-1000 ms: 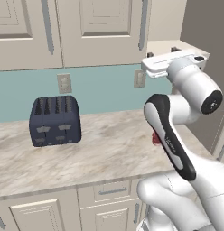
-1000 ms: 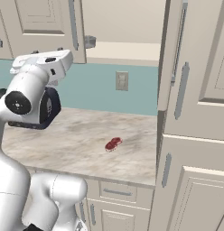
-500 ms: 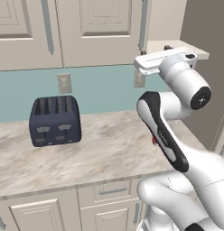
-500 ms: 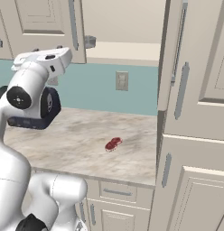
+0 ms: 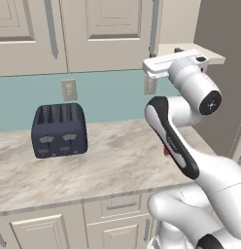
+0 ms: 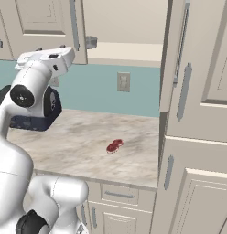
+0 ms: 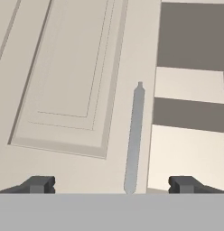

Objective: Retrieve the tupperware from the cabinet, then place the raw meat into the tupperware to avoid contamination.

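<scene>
Jaws spread wide and empty, the gripper (image 7: 111, 185) faced the cabinet (image 7: 73, 81) door with its grey handle (image 7: 134, 135) centred between them, so closing squarely on it seemed best, while the raw meat (image 6: 115, 146) lay on the counter (image 6: 83, 141).

kitchen | cabinet (image 5: 103, 34) | marble counter (image 5: 117, 165) | toaster (image 5: 59, 130)

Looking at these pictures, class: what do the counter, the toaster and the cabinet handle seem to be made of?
Counter: likely polished stone, by its beige and grey veining.
Toaster: dark blue, matte, perhaps painted metal or plastic; the look leaves it open.
Cabinet handle: plain grey bar, probably brushed metal.
</scene>
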